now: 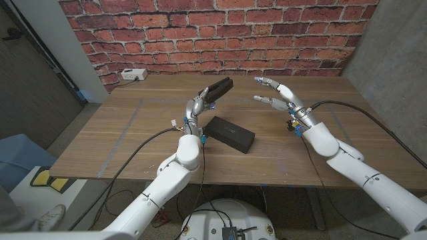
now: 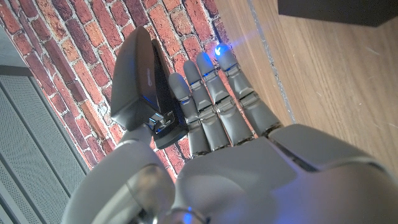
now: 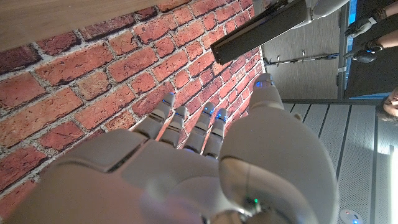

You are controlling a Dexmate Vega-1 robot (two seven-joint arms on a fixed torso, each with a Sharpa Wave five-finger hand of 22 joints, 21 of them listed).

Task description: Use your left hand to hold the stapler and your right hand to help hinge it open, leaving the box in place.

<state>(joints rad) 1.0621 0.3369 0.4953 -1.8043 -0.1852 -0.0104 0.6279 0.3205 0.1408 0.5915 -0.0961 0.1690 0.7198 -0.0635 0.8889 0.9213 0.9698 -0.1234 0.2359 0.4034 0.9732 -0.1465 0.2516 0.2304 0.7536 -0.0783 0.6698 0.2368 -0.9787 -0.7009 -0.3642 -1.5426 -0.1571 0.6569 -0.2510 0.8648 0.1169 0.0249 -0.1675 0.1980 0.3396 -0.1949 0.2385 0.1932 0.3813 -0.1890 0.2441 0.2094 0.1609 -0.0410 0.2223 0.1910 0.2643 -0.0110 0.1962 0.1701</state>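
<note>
The stapler (image 1: 219, 88) is up off the desk (image 1: 133, 127), gripped in my left hand (image 1: 197, 105) above the far middle of the surface, its long black body slanting up and away from the fingers (image 2: 211, 99). In the left wrist view I see the thumb laid along one side of the stapler and the fingers wrapped on the other, so the hold looks firm around the hinge end. My right hand (image 1: 280, 97) hangs in the air just to the right of it, well apart from the stapler, fingers spread and grasping nothing; the right wrist view shows the stapler's free end ahead of those fingers with a clear gap between. The box (image 1: 229, 134), flat and black, lies on the desk below and slightly nearer me, beside my left forearm, touched by neither hand. To do this step well, I judge I should keep the left grip steady on the base, bring the right fingers in to the free tip of the top arm, catch only that arm, and swing it upward about the hinge, staying high enough that nothing brushes the box.
</note>
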